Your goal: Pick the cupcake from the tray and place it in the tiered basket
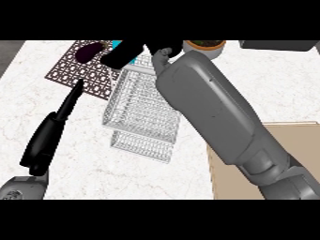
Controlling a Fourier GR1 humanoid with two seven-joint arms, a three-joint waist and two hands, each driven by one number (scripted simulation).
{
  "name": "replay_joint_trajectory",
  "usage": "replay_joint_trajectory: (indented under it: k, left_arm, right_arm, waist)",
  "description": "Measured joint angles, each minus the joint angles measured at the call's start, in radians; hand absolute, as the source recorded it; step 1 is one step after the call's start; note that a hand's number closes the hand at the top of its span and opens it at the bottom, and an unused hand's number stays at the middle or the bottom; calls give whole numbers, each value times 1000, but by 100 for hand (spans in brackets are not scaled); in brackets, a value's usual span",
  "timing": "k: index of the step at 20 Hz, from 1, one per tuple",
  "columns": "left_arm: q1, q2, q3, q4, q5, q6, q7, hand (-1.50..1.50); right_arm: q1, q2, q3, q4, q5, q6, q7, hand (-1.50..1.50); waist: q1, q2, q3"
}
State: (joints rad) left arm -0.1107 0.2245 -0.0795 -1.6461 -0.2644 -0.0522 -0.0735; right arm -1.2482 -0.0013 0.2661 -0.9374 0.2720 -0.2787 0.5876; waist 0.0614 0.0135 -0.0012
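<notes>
Right hand [129, 52] is out over the far end of the tiered basket [143, 110], the grey forearm slanting right across the counter, and from this angle I cannot tell whether it is closed round anything. No cupcake shows on the bare part of the tray [290, 140] at the near right, so my guess is the hand hides it. A cyan sliver [118, 44] peeks out just beside the hand and might be its wrapper, but I can't say. Left hand [48, 133] rests at the view's left, fingers straight, holding nothing. On handling, a cupcake should be light and soft, with a top that smears and a paper case that crushes. So the place to hold it is low round the case, upright, never across the top. The basket's wire floor is open mesh, so it wants setting down flat. A patterned mat [66, 71] with a dark purple thing [88, 50] lies just beside the basket.
</notes>
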Motion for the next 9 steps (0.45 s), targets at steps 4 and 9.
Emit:
replay_joint_trajectory:
  k: [4,9]
  left_arm:
    - [-24,2,12,16,0,-2,7,0]
    - [-9,7,28,15,1,2,7,0]
  right_arm:
    - [-17,1,-26,40,-50,-142,-106,-150]
    - [-32,-43,-103,76,-1,-316,-125,-150]
  waist:
    - [-8,-1,0]
    - [-35,-8,0]
